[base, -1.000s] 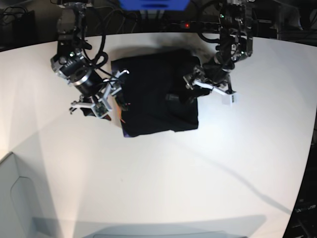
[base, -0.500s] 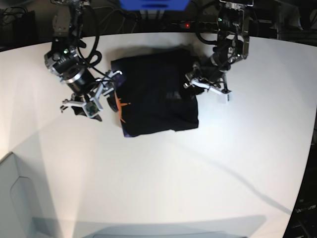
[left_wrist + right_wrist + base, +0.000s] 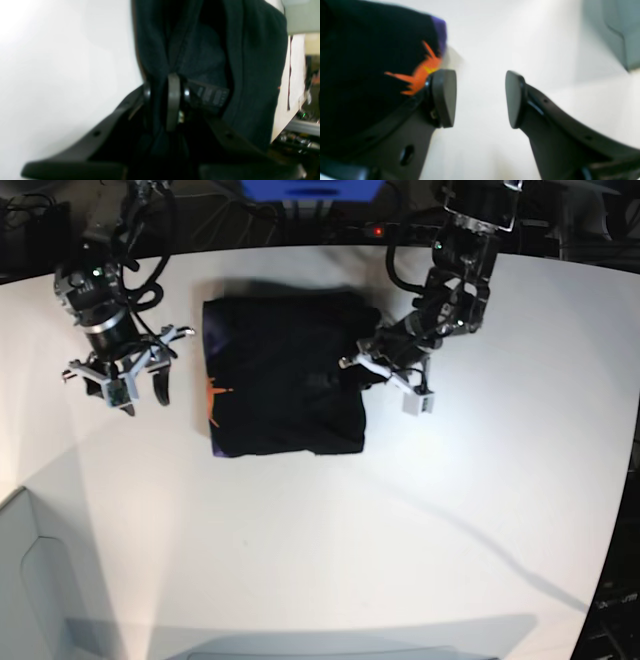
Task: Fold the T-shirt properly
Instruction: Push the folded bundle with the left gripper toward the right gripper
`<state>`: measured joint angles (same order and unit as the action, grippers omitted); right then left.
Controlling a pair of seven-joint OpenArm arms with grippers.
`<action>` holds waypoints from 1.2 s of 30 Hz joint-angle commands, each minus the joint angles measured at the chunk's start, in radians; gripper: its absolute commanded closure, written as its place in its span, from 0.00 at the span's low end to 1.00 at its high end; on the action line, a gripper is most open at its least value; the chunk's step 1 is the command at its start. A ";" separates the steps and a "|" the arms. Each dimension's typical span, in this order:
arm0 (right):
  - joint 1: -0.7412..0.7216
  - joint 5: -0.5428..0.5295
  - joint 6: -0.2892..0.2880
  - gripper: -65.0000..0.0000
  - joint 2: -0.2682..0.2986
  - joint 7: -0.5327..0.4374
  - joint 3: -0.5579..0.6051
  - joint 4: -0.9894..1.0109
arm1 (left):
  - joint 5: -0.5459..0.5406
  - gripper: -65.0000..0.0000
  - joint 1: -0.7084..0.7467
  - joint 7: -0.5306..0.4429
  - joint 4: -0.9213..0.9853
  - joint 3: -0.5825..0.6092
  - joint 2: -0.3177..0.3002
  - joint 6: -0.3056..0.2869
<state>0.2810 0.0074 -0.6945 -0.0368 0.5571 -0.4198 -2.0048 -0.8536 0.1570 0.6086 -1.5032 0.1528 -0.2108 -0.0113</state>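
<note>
On the white surface (image 3: pixel 400 510) the folded T-shirt (image 3: pixel 285 375) lies nearly square, left pincer (image 3: pixel 166 100) pinching its edge, right pincer (image 3: pixel 480 100) spread beside its orange mark (image 3: pixel 420 72).

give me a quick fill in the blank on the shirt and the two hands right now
1. The left hand is shut on the ____ T-shirt.
2. The right hand is ____, with only bare table between its fingers.
3. The mark on the shirt beside the right hand is ____.

Missing words: black; open; orange
</note>
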 commanded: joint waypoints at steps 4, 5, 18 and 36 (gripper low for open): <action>-0.006 -0.014 -0.004 0.51 -0.030 -0.027 -0.118 -0.021 | 0.037 1.00 -0.121 0.041 0.016 0.150 -0.069 0.007; -0.002 -0.014 -0.004 0.52 -0.041 -0.027 -0.144 -0.021 | 0.040 1.00 -0.167 0.041 0.028 0.204 -0.085 0.007; 0.001 -0.014 -0.004 0.52 -0.113 -0.021 -0.383 -0.021 | 0.041 1.00 -0.841 0.029 0.372 0.999 0.001 0.004; 0.065 -0.014 -0.004 0.52 -0.120 -0.022 -0.446 -0.020 | 0.656 0.99 -0.930 0.029 0.597 1.137 0.368 -0.350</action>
<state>0.3458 0.0067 -0.6945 -0.1638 0.5571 -0.8631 -2.0056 -0.2188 -0.7464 0.6174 -0.8993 1.2961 0.1520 -0.3614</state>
